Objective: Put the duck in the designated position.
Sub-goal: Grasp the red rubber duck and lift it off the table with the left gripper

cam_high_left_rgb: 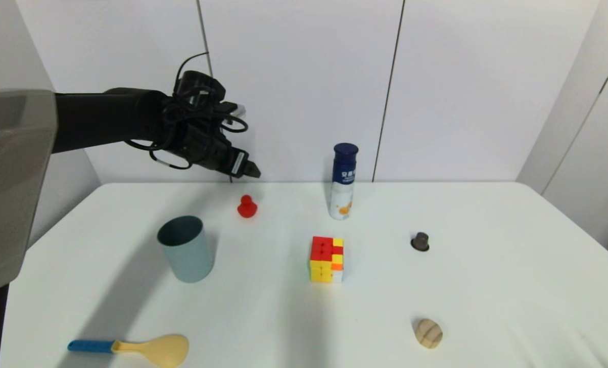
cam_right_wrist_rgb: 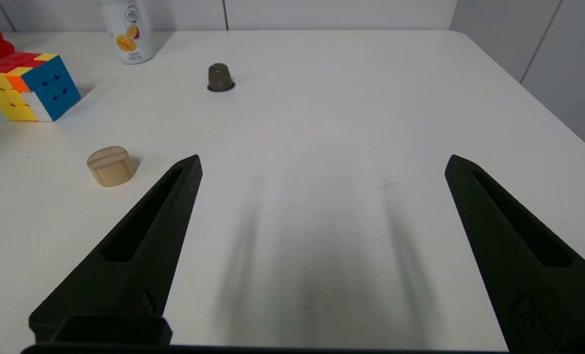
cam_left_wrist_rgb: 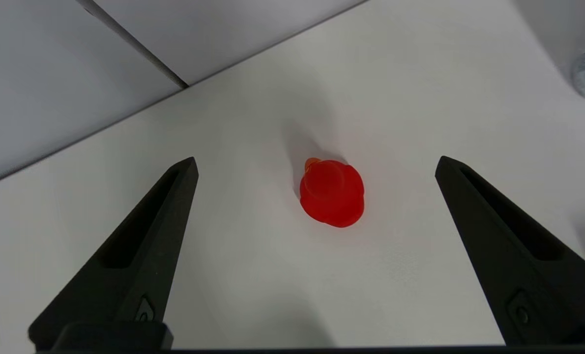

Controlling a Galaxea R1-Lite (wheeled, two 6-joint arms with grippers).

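From the head, the left gripper (cam_high_left_rgb: 253,171) hangs just above the duck (cam_high_left_rgb: 247,206), and its wrist camera shows the duck (cam_left_wrist_rgb: 332,192) on the table midway between wide-spread fingers (cam_left_wrist_rgb: 145,236), while the right gripper (cam_right_wrist_rgb: 322,167), also spread, is parked far off.

The white table (cam_high_left_rgb: 437,306) is seen from the head camera, looking forward and down, walls behind. The red duck (cam_left_wrist_rgb: 332,192) is framed closely from above by the left wrist camera. A low, forward view across the tabletop is given by the right wrist camera; the cube (cam_right_wrist_rgb: 29,86) is shared with the head view.
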